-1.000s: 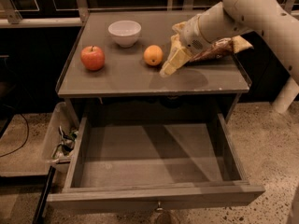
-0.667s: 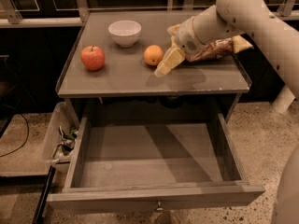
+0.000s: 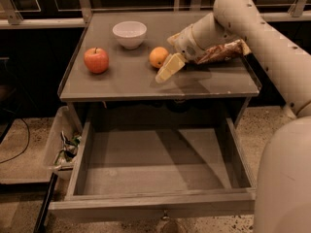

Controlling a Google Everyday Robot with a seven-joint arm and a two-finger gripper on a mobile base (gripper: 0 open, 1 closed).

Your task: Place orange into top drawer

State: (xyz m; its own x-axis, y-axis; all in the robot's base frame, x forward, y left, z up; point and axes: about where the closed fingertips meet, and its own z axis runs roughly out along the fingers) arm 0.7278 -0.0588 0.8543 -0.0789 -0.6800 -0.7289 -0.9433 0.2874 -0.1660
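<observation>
Gripper (image 3: 169, 56) has slid a bit further left since the earlier frame, so it's now right up against the right side of the orange (image 3: 158, 57). The orange itself hasn't budged. It's on the tabletop (image 3: 126, 84), right of the apple (image 3: 96, 60) and just near of the white bowl (image 3: 129, 34). The fingers (image 3: 167, 69) look spread apart with nothing between them yet, the nearer one angled down beside the fruit. So I'd call this the reach-in before the grab. Next it needs to get both fingers around the orange, close, lift, then carry it toward the near side and down into the top drawer (image 3: 146, 199), which is already pulled out below.
</observation>
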